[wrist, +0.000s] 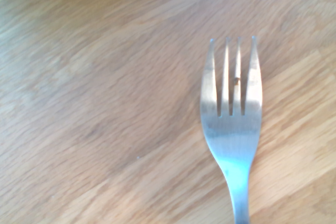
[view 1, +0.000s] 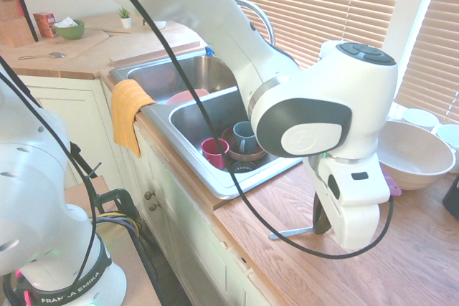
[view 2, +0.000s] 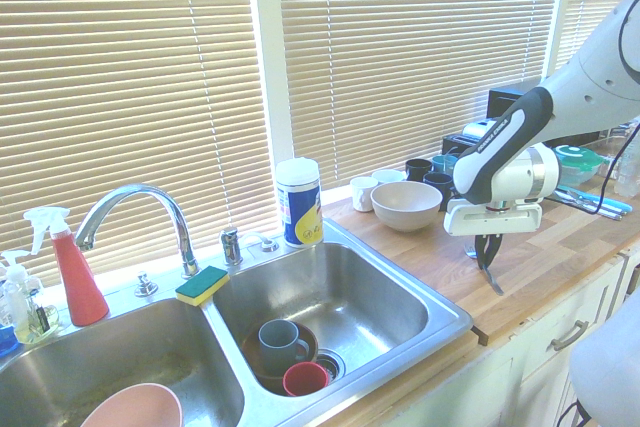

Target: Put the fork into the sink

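Reaches down to the wooden surface (view 1: 323, 277), beside the sink (view 2: 228, 352), with jaws closing on the handle of the fork (wrist: 231, 135). Displays the fork outside the sink, low at the surface, with four tines toward the window blinds (view 2: 420, 47) and handle end toward the front edge. Includes, within the sink basin nearer the fork, a blue-gray mug (view 2: 280, 347) and a red cup (view 2: 305, 378); within the other, a pink bowl (view 2: 135, 409). Note also the large pale bowl (view 2: 407, 209) on the surface and the green-and-yellow sponge (view 2: 202, 285) between basins.
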Motion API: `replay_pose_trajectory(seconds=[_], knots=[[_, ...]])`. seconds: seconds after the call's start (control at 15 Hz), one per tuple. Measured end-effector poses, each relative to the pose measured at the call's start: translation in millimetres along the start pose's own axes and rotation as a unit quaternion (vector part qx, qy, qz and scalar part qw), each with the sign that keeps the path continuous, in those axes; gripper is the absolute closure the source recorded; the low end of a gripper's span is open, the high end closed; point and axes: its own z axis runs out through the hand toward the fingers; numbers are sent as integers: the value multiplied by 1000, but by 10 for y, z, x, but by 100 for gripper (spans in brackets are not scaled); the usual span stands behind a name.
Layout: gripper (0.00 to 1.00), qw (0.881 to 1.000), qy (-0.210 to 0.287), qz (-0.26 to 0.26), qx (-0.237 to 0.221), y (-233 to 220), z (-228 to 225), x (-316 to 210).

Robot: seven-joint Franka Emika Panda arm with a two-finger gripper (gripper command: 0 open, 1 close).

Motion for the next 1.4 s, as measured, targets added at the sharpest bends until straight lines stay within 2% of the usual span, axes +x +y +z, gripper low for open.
replay_pose_trajectory(seconds=[0.27,0.47,0.6,0.73,0.87,1.07,1.4], knots=[[100,1000,4,-4,23,-35,-227,21],[100,998,16,-30,60,-199,-950,-135],[100,994,24,-78,76,-483,-1427,-547],[100,989,32,-123,79,-830,-1581,-1096],[100,984,25,-162,73,-1218,-1458,-1720],[100,979,17,-195,61,-1767,-912,-2439],[100,978,20,-202,37,-2156,83,-2879]])
